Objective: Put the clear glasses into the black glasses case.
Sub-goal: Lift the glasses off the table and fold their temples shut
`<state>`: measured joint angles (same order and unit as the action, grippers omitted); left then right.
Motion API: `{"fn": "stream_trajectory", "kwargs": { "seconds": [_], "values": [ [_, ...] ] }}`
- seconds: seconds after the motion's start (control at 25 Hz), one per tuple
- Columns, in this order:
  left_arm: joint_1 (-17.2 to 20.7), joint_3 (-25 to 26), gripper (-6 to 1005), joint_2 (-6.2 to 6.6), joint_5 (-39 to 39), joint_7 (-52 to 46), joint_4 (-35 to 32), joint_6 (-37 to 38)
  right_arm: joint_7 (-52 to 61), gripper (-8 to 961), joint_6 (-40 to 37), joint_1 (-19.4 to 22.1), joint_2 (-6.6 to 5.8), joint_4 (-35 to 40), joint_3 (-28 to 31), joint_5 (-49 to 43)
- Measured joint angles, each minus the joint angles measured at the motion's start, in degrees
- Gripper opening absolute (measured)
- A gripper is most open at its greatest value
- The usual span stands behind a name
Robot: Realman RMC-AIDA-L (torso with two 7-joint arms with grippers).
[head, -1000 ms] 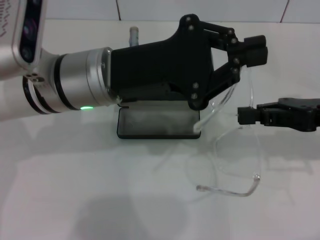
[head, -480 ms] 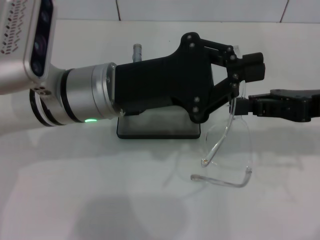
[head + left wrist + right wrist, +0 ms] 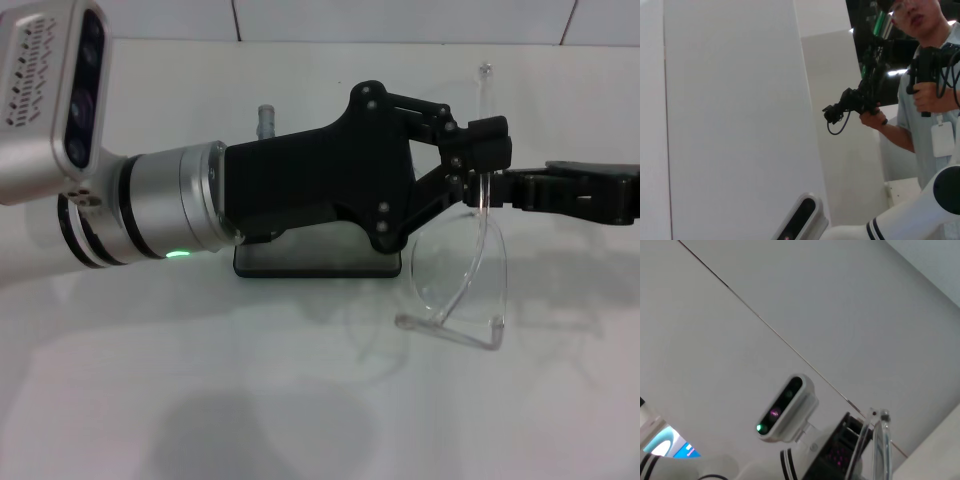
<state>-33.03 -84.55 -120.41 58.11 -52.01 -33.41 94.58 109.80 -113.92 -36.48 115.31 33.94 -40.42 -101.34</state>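
- Since a second ago the clear glasses [image 3: 470,270] have been lifted and turned: one arm then trailed low toward the near side, and now the frame hangs more upright, with one arm tip poking up on the far side.
- Left gripper [image 3: 484,160] reaches across from the left, above the black glasses case [image 3: 318,262]; its fingers are pinched on the glasses' frame near the top of the lens.
- Right gripper [image 3: 508,190] comes in from the right, level, its tip right against the same part of the frame; its fingers are closed on it.
- Glasses are held off the white table [image 3: 300,400], just right of the case. Lens curves downward; long axis runs roughly far-to-near and steeply tilted. Second arm lies across the low end, pointing left.
- Case sits on the table, long axis left-right, mostly hidden under the left arm; grey inside visible at its near edge.
- Right wrist view shows a clear arm tip [image 3: 883,440] close up.
- Left wrist view: a person [image 3: 930,100] holding black handles.
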Motion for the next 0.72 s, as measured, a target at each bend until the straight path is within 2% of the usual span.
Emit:
{"fn": "stream_trajectory", "kwargs": {
  "seconds": [0.52,0.72],
  "values": [
    [0.02,-1.59,69,-0.01,-3.57,1.43,0.91,0.53,-0.18,56,0.31,0.63,-0.15,-0.14,-0.20,1.76],
    [2.25,-1.25,69,0.40,-5.91,0.96,-4.29,1.37,-0.37,56,2.93,1.61,-0.54,-0.37,-0.23,1.36]
  ]
}}
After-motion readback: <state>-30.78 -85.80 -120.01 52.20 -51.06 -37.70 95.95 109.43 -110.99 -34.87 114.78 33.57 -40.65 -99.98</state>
